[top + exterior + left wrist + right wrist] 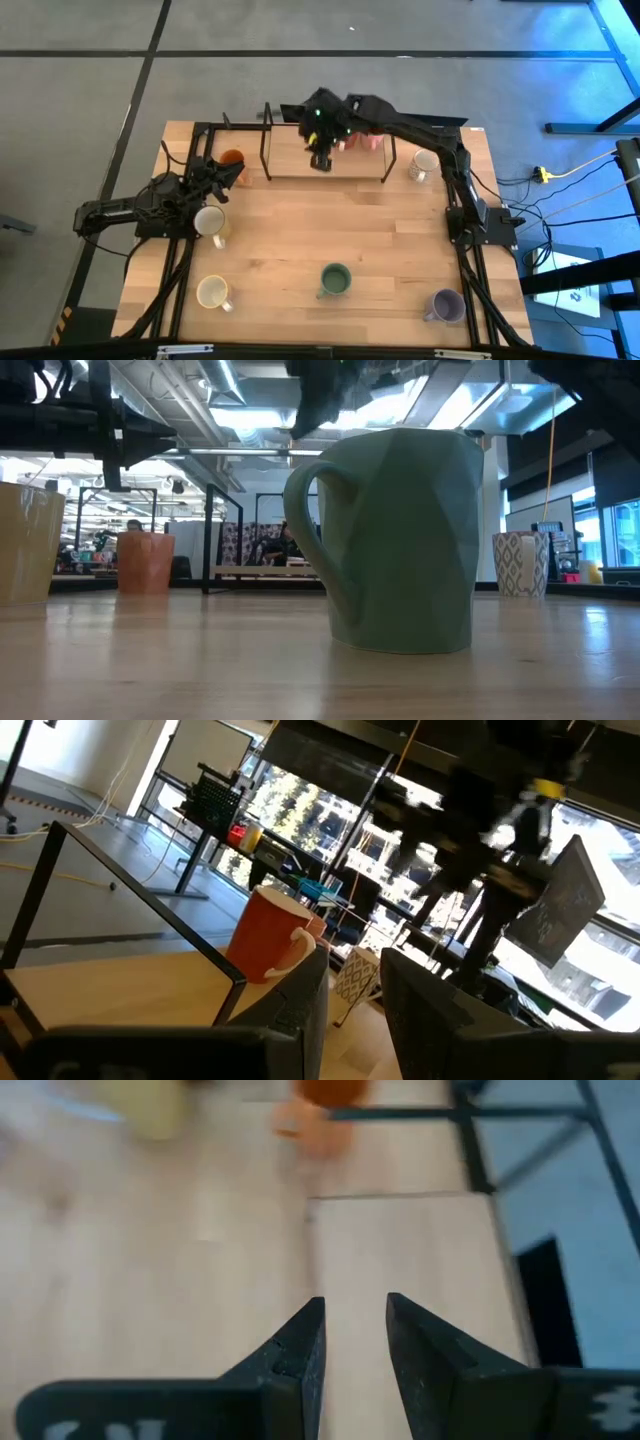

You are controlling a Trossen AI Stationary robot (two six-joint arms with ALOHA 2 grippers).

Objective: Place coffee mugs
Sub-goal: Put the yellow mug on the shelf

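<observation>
Both fingers of the right gripper [321, 160] stand a little apart and hold nothing; it hangs above the raised wooden shelf [300, 160] at the far edge of the table [330, 230], its arm stretched across from the right side. A pink mug [372, 142] sits on this shelf beside it. I judge one placing is finished, so the next move calls for reaching another mug, perhaps the green mug [335, 280]. Near the orange mug [231, 160], the left gripper [225, 175] waits, empty and slightly parted.
</observation>
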